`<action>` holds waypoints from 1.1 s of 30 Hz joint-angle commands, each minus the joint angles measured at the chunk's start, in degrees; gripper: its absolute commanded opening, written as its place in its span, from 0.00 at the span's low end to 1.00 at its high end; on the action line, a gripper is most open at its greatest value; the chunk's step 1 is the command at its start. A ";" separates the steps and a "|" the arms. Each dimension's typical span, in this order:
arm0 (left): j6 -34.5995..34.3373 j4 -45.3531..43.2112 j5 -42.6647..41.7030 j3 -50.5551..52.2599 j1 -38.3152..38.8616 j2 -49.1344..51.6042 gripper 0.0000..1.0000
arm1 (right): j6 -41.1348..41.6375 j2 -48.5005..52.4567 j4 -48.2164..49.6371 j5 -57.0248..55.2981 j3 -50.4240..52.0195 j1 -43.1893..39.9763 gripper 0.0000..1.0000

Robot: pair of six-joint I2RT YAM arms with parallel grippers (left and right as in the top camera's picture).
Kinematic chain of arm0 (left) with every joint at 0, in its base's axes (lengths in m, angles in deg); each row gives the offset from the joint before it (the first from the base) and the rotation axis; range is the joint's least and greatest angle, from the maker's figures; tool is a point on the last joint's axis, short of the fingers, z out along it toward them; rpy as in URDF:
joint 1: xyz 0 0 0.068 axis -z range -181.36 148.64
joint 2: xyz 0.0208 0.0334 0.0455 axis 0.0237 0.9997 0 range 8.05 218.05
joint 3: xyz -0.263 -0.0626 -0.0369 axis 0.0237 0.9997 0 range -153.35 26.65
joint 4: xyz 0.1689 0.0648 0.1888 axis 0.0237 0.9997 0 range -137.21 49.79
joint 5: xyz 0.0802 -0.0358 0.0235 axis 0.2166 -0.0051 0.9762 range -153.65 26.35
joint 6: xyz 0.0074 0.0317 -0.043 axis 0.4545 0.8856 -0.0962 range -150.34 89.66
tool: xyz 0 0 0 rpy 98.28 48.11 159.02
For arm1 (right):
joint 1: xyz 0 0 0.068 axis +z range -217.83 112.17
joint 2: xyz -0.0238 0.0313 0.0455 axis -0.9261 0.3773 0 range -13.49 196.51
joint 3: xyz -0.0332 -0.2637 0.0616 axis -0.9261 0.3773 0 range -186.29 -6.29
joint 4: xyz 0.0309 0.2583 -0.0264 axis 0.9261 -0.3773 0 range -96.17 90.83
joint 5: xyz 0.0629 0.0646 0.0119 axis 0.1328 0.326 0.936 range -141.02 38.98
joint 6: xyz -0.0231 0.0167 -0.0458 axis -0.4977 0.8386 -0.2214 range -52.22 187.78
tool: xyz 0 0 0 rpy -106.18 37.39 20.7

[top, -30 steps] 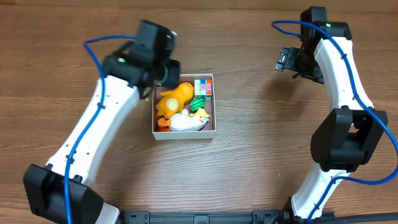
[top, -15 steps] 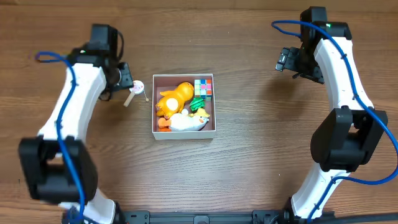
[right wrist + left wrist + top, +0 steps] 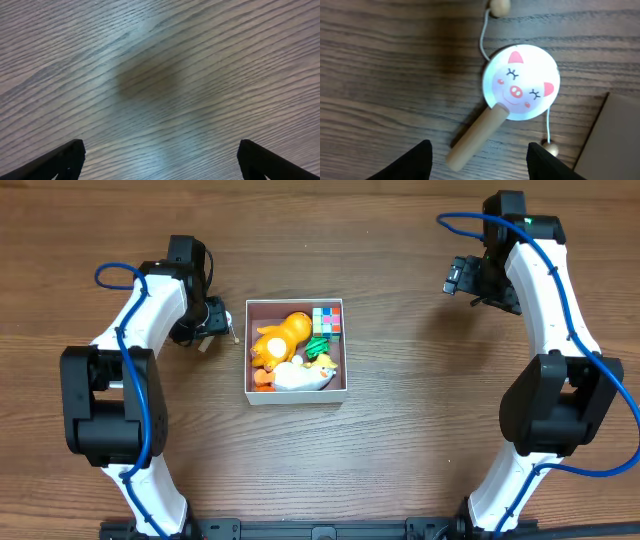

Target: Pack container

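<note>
The container (image 3: 296, 393) is a square white-walled box at the table's middle, holding an orange toy (image 3: 281, 335), a coloured cube (image 3: 327, 320), a green piece, a yellow piece and a white toy (image 3: 300, 377). A pig-face rattle drum (image 3: 521, 83) with a wooden handle (image 3: 475, 140) and beads on strings lies flat on the wood just left of the container; the container's corner (image 3: 615, 135) shows in the left wrist view. My left gripper (image 3: 477, 162) is open above the drum, mostly hiding it from overhead (image 3: 208, 316). My right gripper (image 3: 160, 162) is open and empty over bare wood at the far right (image 3: 460, 277).
The wooden table (image 3: 400, 440) carries nothing else. Both arms' bases stand at the front edge, with blue cables along the arms.
My left arm has swung from over the container out to the left and now hangs over the rattle drum beside the box. The right arm has not moved.
</note>
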 commanded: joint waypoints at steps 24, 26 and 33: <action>15.23 -6.95 2.82 3.96 0.02 0.74 0.71 | -0.15 -0.24 0.15 -0.76 -0.07 0.11 1.00; 16.55 -7.58 2.23 4.26 0.02 0.76 0.71 | -0.15 -0.24 0.15 -0.76 -0.07 0.11 1.00; 19.58 -9.40 0.92 5.25 0.02 4.26 0.70 | -0.15 -0.24 0.15 -0.76 -0.07 0.11 1.00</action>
